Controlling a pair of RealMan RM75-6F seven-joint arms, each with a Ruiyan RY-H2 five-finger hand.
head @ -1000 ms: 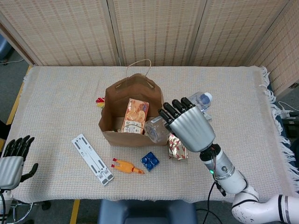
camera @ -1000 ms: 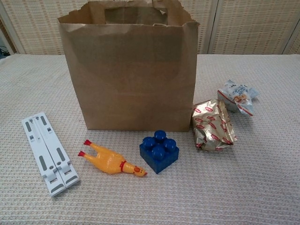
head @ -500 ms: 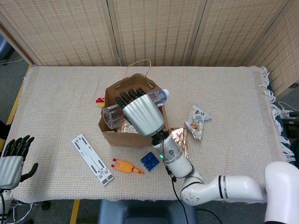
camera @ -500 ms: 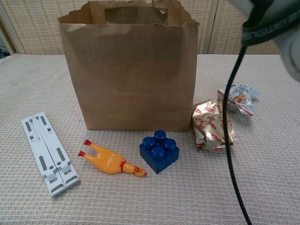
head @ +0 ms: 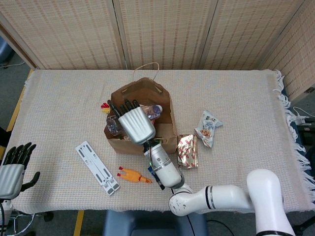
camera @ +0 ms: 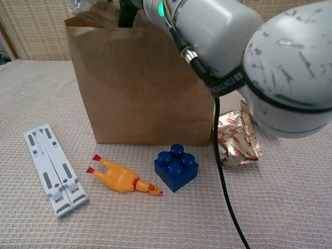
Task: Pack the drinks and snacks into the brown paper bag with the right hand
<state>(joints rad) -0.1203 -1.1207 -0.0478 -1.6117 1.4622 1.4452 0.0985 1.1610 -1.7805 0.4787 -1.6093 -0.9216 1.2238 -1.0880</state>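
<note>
**Bottle released into the open bag**

At the far left, the left hand (head: 12, 169) idles off the table edge, holding nothing, fingers loosely parted, since the task gives it no part. The white stand (head: 97, 167), rubber chicken (camera: 122, 177) and blue block (camera: 176, 167) lie in front of the brown paper bag (camera: 140, 88). Above its mouth, the right hand (head: 134, 123) releases the clear bottle (head: 149, 111), laid crosswise, apparently to drop inside. The foil snack (head: 187, 151) and white snack packet (head: 208, 129) wait right of the bag, unpacked.
</note>
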